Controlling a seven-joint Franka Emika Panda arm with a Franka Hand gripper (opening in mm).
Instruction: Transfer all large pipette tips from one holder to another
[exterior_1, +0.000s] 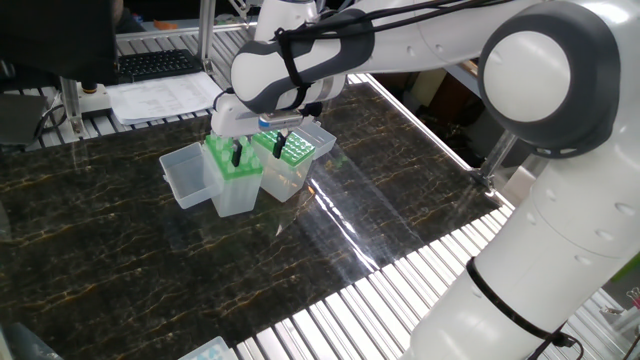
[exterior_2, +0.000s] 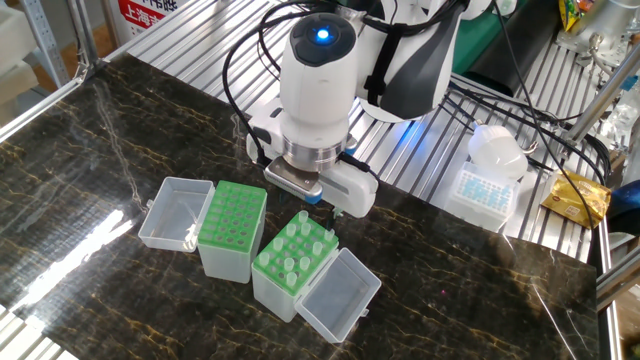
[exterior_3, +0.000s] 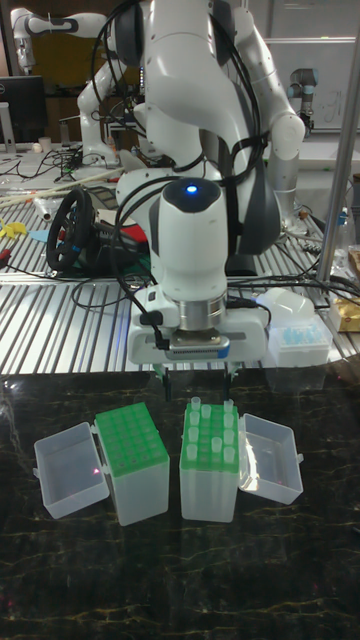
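Tips upright in right rack on desk, beside empty left rack. End effector poised above the back rows, fingers spread wide, holding nothing, touching nothing.

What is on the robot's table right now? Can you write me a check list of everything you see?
Surface: dark marbled table top, with glare patches.
Job's things: pale clear tapered pipette tips stand in the green-topped rack box with its clear lid open; the other green-topped rack box shows only empty holes, its lid open too.
Clutter: a small box of blue tips and a yellow packet lie on the metal rails beyond the table.
Gripper: black-fingered gripper hangs above the racks; fingers spread, holding nothing.
Cables: black cables loop around the arm.
Surroundings: a keyboard, papers.
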